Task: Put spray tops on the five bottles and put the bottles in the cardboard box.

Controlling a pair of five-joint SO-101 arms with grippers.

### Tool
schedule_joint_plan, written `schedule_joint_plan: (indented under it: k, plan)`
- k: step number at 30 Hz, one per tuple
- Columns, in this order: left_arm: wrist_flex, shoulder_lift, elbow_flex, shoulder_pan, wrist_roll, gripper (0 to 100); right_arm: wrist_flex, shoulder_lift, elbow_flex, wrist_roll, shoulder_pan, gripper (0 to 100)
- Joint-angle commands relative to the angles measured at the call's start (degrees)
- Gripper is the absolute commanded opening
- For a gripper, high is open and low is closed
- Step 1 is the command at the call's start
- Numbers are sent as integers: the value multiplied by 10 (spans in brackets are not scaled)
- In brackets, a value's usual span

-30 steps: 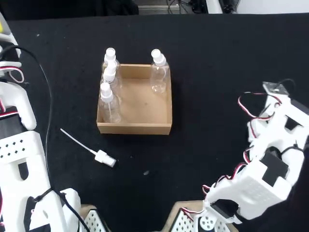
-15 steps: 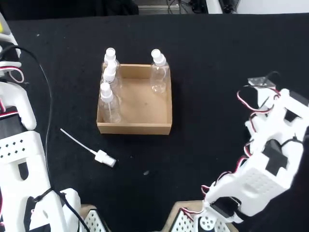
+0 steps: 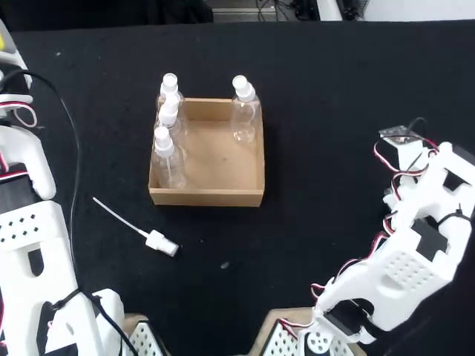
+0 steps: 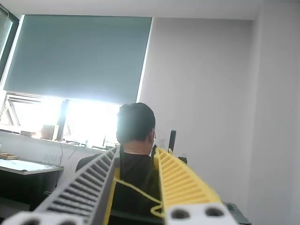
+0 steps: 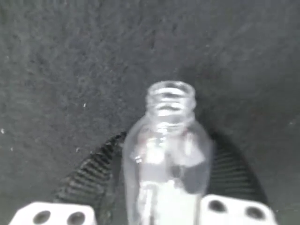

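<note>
We mark the right gripper [image 5: 165, 161] as closing on the fifth bottle [image 5: 169, 126]. Its black ribbed fingers [image 5: 89, 173] are closing in from both sides of the clear body. The neck points away from the wrist, thread bare, no top on. Our read: it's being gripped by the body so the mouth is free to take a top. Dark tabletop [image 5: 56, 56] lies beyond it; resting or lifted, we can't tell.

Left gripper [image 4: 137, 154]: fingers [image 4: 180, 183] a little apart with nothing between them, aimed up into the room and away from the work. We judge it parked.

In the high view the cardboard box [image 3: 206, 197] sits mid-tabletop with four bottles standing in it, all capped. A row of three bottles [image 3: 168, 148] stands against one side wall, and a single bottle [image 3: 244, 113] is in the far corner on the opposite side. They hug the walls, so we guess the open middle is for the last one. A loose spray top [image 3: 161, 242] lies flat just in front of the box, dip tube trailing toward the left arm [image 3: 30, 237]. The right arm [image 3: 412, 252] is well off on the box's other side.

View split: the right wrist view gives us the closing grasp and the bare thread. The high view gives the layout: box, bottle count, and the loose top well apart from the right arm. The left wrist view gives the finger gap.
</note>
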Motion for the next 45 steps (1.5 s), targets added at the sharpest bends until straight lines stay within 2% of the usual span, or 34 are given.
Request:
schedule_joint_plan:
  k: [1, 3, 9, 14, 19, 21, 24, 27, 30, 32, 34, 37, 39, 43, 45]
  plan:
    - [-11, -7, -7, 0, 3, 30, 2, -25, -22, -6, 7, 42]
    - [-11, -6, -7, 0, 3, 30, 1, -55, -23, -25, 4, 6]
    - [-8, -5, -6, 19, 2, 30, 51, -186, -10, -114, -45, 10]
    - [-7, -5, 29, 43, 0, 30, 55, -288, 22, -232, -125, 10]
    - [5, -4, 98, 74, -1, 29, 55, -408, 33, -312, -190, 11]
    - [66, -12, 123, 71, -1, 29, 55, -451, 33, -349, -213, 11]
    - [213, -21, 125, 41, -11, 33, 57, -497, 34, -401, -244, 11]
    - [360, -34, 136, 15, -75, 33, 55, -516, 33, -425, -286, 11]
    - [465, -70, 160, -14, -164, 33, 54, -516, 29, -429, -337, 11]
    - [497, -109, 189, -37, -209, 33, 53, -520, 29, -434, -370, 11]
    - [503, -157, 226, -51, -237, 33, 43, -522, 32, -476, -392, 11]
    - [525, -241, 286, -59, -276, 34, 37, -528, 38, -541, -403, 11]
    - [569, -296, 310, -58, -309, 53, 37, -531, 52, -550, -403, 11]
    - [635, -355, 334, -54, -307, 165, -11, -556, 120, -556, -403, 11]
    - [649, -345, 334, -54, -307, 172, -47, -584, 167, -574, -403, 11]
